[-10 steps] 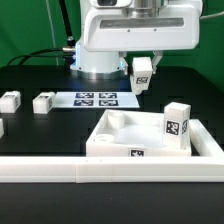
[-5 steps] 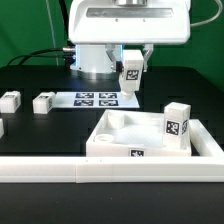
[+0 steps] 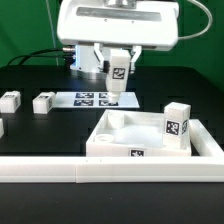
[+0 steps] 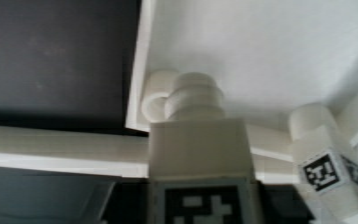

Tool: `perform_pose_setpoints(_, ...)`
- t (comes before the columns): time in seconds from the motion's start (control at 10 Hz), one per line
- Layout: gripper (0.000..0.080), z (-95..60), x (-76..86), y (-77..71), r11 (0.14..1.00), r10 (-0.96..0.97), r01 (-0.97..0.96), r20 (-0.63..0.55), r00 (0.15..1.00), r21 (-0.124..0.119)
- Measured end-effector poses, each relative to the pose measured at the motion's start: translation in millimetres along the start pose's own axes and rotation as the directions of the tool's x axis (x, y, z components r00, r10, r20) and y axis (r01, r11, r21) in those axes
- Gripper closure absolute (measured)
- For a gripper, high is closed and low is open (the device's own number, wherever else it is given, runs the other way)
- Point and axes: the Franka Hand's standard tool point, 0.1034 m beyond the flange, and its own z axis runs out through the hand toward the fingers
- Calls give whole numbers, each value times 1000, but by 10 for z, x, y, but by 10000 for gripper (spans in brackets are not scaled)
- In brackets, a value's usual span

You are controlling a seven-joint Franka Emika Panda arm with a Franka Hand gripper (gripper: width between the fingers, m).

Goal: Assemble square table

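Slid toward the exterior view's left over the last second, so my gripper [image 3: 117,66] now hangs out past the tabletop's [image 3: 110,147] far rim, toward its left end, up off the table. Jaws are clamped on a leg [image 3: 113,88], with its tag facing the exterior camera and the leg tilted a bit. Second leg [image 3: 177,128] stands upright on the tabletop, at its side toward the exterior view's right. My wrist view shows it too, with the tabletop's white surface behind. Third leg [image 3: 43,101] and fourth leg [image 3: 10,101] sit well apart from the tabletop, off to the exterior view's left. Marker board [image 3: 95,100] lies beyond its far rim, and the border rail [image 3: 60,172] runs along its near edge.
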Motion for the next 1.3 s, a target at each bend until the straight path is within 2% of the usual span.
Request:
perform_pose_setpoints(0.2, 512, 32, 124, 68, 1000, 23, -23, 8, 1000, 3)
perform_pose_setpoints(0.5, 512, 127, 154, 8, 1000, 8, -8, -12, 1000, -4)
perform_pose_setpoints(0.8, 512, 130, 148, 24, 1000, 9, -9, -9, 1000, -5)
perform_pose_setpoints(0.9, 512, 142, 139, 47, 1000, 3, -3, -6, 1000, -7)
perform_pose_setpoints(1.0, 512, 191, 147, 173, 1000, -1, 1, 14, 1000, -12)
perform_pose_setpoints(1.2, 512, 273, 315, 247, 1000, 21, -21, 25, 999, -2)
perform_pose_setpoints(1.3, 512, 298, 345, 262, 1000, 26, -26, 31, 999, 1)
